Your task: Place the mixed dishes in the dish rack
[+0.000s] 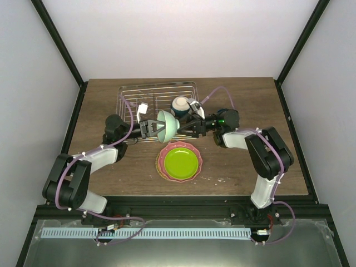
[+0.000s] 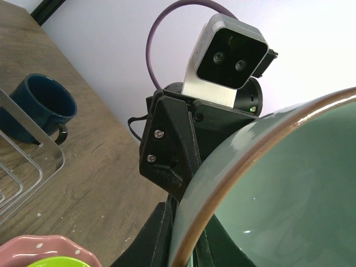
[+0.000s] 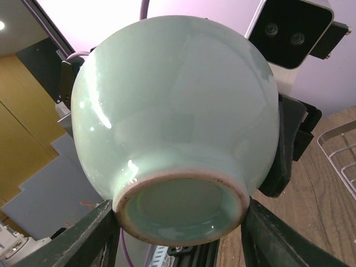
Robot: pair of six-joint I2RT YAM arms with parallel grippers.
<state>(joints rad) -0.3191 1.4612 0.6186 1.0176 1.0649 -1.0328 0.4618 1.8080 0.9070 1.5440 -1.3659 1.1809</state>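
The left hand [image 1: 153,129] is starting to open at the rim of the pale mint bowl [image 1: 166,124], held aloft at the near edge of the dish rack [image 1: 133,94]. The right hand [image 1: 177,127] most likely grips the bowl's foot. Only the cream bowl [image 1: 179,103] is racked. The lime-green plate [image 1: 179,161] on the pink plate [image 1: 159,160], at the middle of the counter [image 1: 250,167], and the dark blue mug [image 2: 41,105] are not yet loaded.

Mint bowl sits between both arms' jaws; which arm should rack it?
Right, probably. The left gripper is starting to open at the mint bowl's rim, with the dish rack just behind. The right gripper's jaws most likely grip its foot.
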